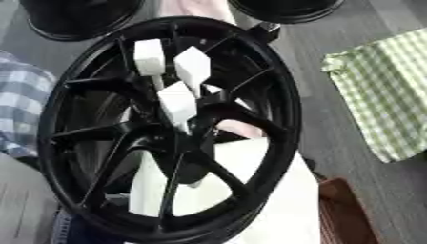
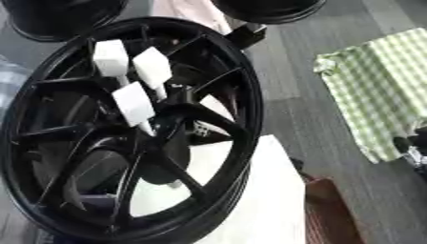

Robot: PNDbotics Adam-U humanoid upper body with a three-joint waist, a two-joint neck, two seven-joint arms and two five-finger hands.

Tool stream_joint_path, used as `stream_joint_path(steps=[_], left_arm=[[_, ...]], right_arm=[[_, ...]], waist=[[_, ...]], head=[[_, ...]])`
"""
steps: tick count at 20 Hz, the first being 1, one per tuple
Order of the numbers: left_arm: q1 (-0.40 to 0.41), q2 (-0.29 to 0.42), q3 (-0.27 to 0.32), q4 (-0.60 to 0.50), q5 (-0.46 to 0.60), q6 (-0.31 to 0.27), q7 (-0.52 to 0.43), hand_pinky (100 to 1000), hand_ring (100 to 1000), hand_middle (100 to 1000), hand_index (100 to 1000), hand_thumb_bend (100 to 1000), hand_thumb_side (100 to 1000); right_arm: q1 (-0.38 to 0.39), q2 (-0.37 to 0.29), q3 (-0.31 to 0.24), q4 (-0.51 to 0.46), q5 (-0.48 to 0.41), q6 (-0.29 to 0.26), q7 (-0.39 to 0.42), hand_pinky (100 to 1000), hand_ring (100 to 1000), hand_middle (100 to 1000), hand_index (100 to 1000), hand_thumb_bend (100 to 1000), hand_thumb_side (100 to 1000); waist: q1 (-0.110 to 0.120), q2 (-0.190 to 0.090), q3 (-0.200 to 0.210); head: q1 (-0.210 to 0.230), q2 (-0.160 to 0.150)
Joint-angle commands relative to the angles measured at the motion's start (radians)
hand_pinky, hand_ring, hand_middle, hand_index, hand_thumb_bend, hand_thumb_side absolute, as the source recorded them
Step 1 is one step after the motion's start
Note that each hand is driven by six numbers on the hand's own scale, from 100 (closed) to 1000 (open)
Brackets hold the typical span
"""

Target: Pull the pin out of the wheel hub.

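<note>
Nearest to us, at the bottom edge of both views, a white surface (image 2: pixel 267 200) shows through and beside the lower spokes; we take it to be the tabletop or stand that carries the wheel, though its edges are mostly hidden. To its right lies a reddish-brown block (image 1: pixel 346 214) on the grey floor (image 2: pixel 292 71).

On that white surface stands the black wheel (image 1: pixel 167 128), tilted so its face turns toward us, which leaves the hub open to reach. Around the hub (image 1: pixel 196 126) three white pins (image 1: pixel 177 102) stick out of the bolt holes, each with a broad blocky head on a thin stem; the heads look made to be pinched and drawn straight out. All three seem seated, so we judge that no pin has come out yet.

We see no robot hand in either view, left or right, so we cannot tell how open either is or whether it holds anything. A dark shape at the right edge of the right eye view is too unclear to name.

Farther right, a green checked cloth (image 1: pixel 388 90) lies on the floor. Beyond the wheel, two more black rims (image 1: pixel 79 16) sit at the top edge.
</note>
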Motion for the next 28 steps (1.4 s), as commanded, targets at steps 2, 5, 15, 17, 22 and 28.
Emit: stream_joint_path(steps=[2, 5, 15, 17, 22, 28], left_arm=[[0.003, 0.035, 0.005, 0.074, -0.041, -0.020, 0.009, 930, 850, 788, 905, 258, 179], [0.014, 0.039, 0.012, 0.103, -0.085, -0.054, -0.028, 970, 882, 821, 937, 426, 830], [0.008, 0.016, 0.040, 0.099, -0.161, -0.046, -0.046, 920, 847, 778, 907, 189, 956], [0.006, 0.014, 0.045, 0.097, -0.146, -0.032, -0.038, 875, 808, 735, 869, 100, 869], [-0.025, -0.029, 0.097, 0.012, -0.073, -0.017, 0.033, 692, 640, 532, 777, 100, 620], [-0.043, -0.097, 0.114, -0.111, 0.033, -0.036, 0.139, 647, 605, 499, 766, 100, 584]], right_arm=[[-0.002, -0.028, -0.006, -0.021, -0.010, 0.001, -0.001, 688, 599, 576, 804, 658, 210], [0.001, -0.030, -0.006, -0.020, -0.012, 0.002, -0.001, 688, 599, 576, 804, 658, 209], [0.003, -0.030, -0.005, -0.019, -0.011, 0.002, -0.001, 688, 598, 576, 803, 659, 210], [0.001, -0.030, -0.005, -0.019, -0.012, 0.003, -0.001, 688, 598, 576, 803, 659, 210], [0.001, -0.028, -0.004, -0.019, -0.014, 0.005, -0.001, 688, 598, 576, 803, 658, 210], [0.000, -0.026, 0.000, -0.020, -0.014, 0.007, 0.002, 688, 598, 576, 803, 658, 211]], waist=[[0.000, -0.026, 0.000], [0.000, -0.030, 0.001], [0.001, -0.032, 0.001], [0.001, -0.032, 0.001], [-0.001, -0.034, 0.002], [-0.005, -0.037, 0.000]], head=[[0.001, -0.004], [0.000, 0.000], [0.000, 0.004], [-0.001, 0.004], [0.001, 0.005], [0.010, 0.005]])
